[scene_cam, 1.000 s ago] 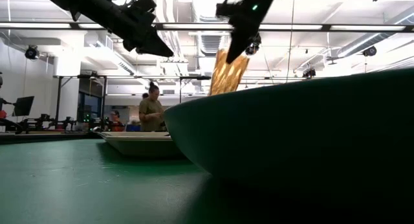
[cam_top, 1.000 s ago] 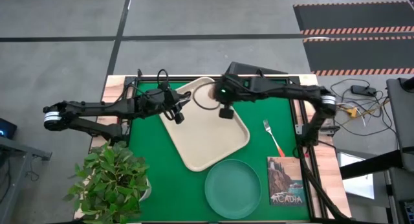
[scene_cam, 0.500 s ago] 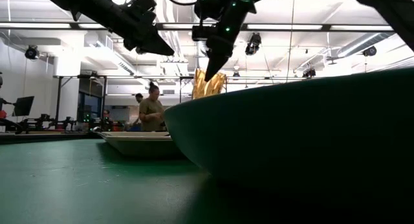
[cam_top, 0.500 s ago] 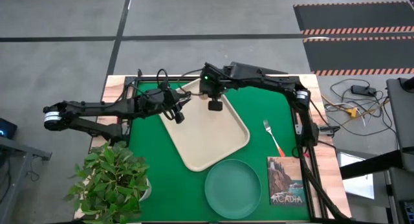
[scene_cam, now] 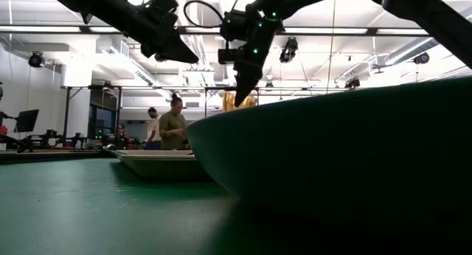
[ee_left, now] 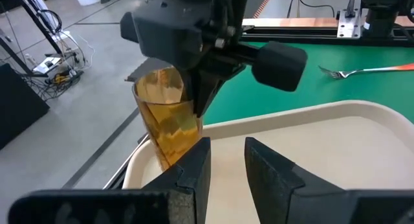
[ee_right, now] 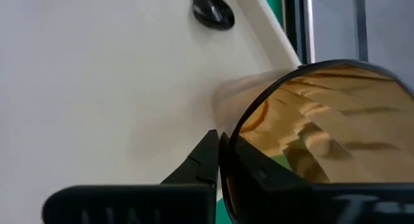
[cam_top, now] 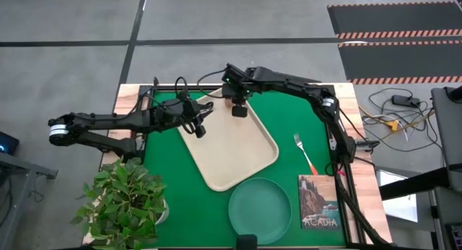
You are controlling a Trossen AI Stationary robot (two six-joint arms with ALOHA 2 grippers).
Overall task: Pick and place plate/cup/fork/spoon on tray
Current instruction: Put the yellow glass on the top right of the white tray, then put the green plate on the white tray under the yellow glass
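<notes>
Over the last second the right gripper [cam_top: 237, 104] has swung from the right edge of the tray [cam_top: 238, 152] toward its far corner and come lower, carrying the cup [ee_left: 169, 116] with it. Its fingers are clamped on the cup's rim, one inside and one outside, and the tumbler hangs upright just over the tray's far corner, with its base close to or just touching the floor; the views do not settle which. The spoon [ee_right: 213, 11] already lies on the tray near that corner. The left gripper [cam_top: 196, 127] hovers over the tray's left edge, its fingers [ee_left: 194, 173] slightly parted and holding nothing. With the cup nearly down, release looks to be the next step, leaving the fork [cam_top: 304, 154] and the plate [cam_top: 260, 210], both on the green mat outside the tray.
</notes>
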